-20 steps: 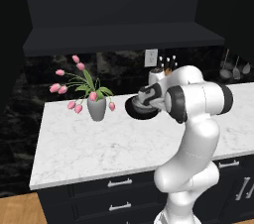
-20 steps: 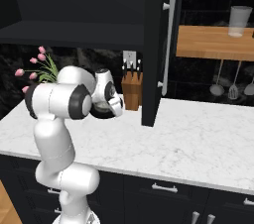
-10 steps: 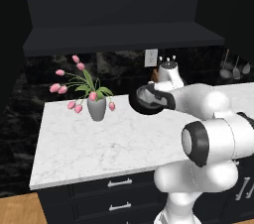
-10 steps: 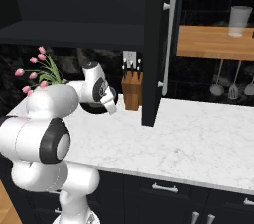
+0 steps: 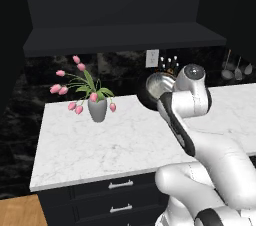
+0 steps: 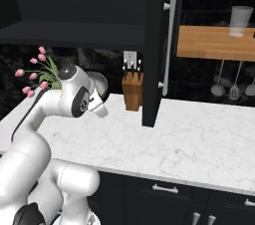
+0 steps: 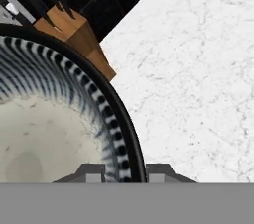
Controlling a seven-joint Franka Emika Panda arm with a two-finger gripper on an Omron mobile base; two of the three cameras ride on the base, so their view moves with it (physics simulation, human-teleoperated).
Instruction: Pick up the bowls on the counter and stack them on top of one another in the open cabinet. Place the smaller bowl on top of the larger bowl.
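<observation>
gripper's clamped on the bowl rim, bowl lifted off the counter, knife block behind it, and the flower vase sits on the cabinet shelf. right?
Not the vase: the left base view shows it standing on the counter, below the cabinet shelf. The rest holds: gripper on the bowl rim, knife block behind.

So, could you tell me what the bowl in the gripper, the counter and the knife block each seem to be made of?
The bowl looks like glazed ceramic: pale speckled inside, a ring of dark dashes, dark rim. The gripper is shut on that rim. The counter looks like polished marble, white with grey veins, though it could be an imitation. The knife block looks like plain brown wood.
</observation>
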